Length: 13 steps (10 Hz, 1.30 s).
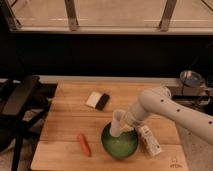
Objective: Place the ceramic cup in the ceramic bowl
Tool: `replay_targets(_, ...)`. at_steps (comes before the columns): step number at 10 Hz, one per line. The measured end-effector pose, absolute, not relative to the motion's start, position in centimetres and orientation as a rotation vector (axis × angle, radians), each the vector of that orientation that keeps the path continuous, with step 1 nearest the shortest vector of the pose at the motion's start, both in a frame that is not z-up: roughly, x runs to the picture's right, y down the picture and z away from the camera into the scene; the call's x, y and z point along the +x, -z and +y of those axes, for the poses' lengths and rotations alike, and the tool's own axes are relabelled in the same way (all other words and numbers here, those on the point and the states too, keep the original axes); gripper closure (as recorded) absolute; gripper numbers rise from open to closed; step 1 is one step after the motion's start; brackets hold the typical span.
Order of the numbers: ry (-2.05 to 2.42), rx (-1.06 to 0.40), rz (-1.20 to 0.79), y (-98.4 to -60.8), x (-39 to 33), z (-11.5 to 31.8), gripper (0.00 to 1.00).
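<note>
A green ceramic bowl (120,142) sits on the wooden table (70,115) near its front edge. A pale ceramic cup (117,123) is held tilted over the bowl's rim, its lower end at or just inside the bowl. My gripper (126,123) at the end of the white arm (165,105) reaches in from the right and is closed on the cup's right side.
A carrot (83,143) lies left of the bowl. A white and black sponge (97,100) lies at the table's middle back. A white packet (149,139) lies right of the bowl. A black chair (17,100) stands left; a dark window wall is behind.
</note>
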<state>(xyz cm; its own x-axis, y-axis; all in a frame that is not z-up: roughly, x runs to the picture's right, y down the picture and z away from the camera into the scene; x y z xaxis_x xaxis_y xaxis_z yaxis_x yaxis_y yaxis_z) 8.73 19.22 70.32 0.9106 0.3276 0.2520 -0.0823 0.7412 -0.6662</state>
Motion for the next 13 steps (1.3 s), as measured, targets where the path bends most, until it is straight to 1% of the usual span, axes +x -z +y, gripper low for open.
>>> replay_targets(1,-0.233,-0.704,-0.367,-70.52,8.97,19.52,0.96)
replay_targets(3,-0.222,-0.701,-0.36,-70.48,9.01,19.51,0.82)
replay_targets(5,-0.203,-0.697,-0.329,-70.29,9.46,19.43,0.57)
replay_targets(7,-0.191,-0.697,-0.318,-70.29,9.64,19.42,0.4)
replay_targets(8,-0.172,-0.695,-0.312,-70.31,9.61,19.43,0.26)
replay_targets(10,-0.164,-0.693,-0.311,-70.32,9.67,19.52,0.2)
replay_targets(13,-0.143,-0.67,-0.325,-69.9,9.38,19.39,0.2)
